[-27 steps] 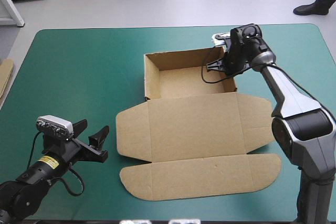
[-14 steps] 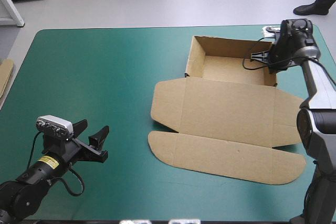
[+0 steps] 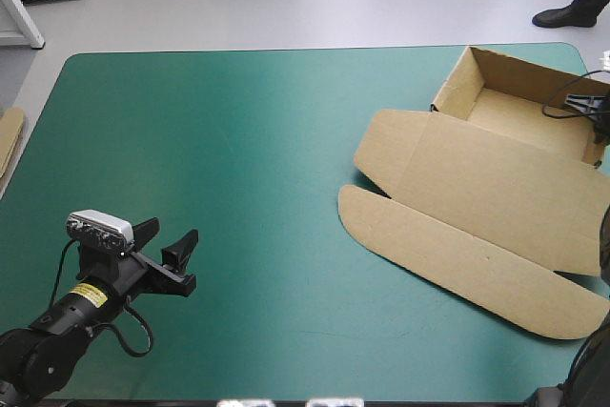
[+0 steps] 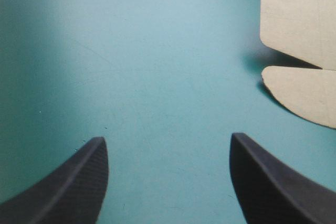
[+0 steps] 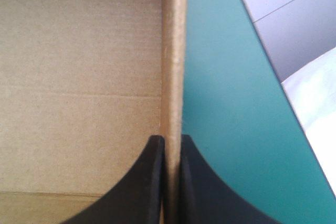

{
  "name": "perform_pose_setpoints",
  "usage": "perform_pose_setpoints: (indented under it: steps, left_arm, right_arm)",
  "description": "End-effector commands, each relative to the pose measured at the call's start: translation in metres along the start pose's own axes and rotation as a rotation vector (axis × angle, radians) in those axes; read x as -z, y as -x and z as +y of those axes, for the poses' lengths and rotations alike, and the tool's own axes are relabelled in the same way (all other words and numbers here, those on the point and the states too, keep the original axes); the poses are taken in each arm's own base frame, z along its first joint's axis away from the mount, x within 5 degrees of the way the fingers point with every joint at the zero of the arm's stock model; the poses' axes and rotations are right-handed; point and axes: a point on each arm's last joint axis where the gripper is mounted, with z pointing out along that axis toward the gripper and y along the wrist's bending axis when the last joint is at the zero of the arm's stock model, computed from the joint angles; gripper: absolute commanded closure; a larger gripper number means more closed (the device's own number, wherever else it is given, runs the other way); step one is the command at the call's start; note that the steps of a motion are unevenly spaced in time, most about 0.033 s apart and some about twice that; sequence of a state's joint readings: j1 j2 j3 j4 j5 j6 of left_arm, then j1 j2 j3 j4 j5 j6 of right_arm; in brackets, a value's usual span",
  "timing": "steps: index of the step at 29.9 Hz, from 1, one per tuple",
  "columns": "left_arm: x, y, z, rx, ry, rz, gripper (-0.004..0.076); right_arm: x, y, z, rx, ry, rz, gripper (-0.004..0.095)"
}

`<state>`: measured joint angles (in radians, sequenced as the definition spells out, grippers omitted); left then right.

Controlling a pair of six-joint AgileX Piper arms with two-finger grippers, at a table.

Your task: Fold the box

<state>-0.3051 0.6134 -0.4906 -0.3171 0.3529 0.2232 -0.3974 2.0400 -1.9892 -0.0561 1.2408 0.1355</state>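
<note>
Box (image 3: 515, 111) sits at the table's (image 3: 238, 140) far right corner, right gripper (image 5: 170, 139) pinching its wall.
Nearest, the left gripper (image 3: 172, 235) hangs wide open over bare teal-green cover, its camera catching only the lid's (image 4: 302, 24) rounded flaps. Beyond, the open brown tray runs off the high view's edge; the right wrist view shows black fingers (image 5: 152, 182) clamped on the side wall.
</note>
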Motion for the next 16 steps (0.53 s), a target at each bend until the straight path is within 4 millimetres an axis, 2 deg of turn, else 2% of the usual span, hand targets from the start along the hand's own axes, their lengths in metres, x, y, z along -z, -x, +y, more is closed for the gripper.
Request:
perform_pose_setpoints:
  steps: [1,6,16]
  left_arm:
    - [0.002,0.013,-0.001,0.018,-0.001,-0.076,0.0248]
    - [0.002,0.013,-0.001,0.018,-0.001,-0.076,0.0248]
    - [0.002,0.011,-0.001,0.017,-0.006,-0.056,0.0248]
  right_arm:
    - [0.042,0.004,-0.032,-0.06,0.004,-0.095,0.0925]
    - [0.039,0.004,-0.06,-0.127,-0.009,-0.093,0.0925]
    - [0.015,0.007,-0.071,-0.148,-0.021,-0.054,0.0925]
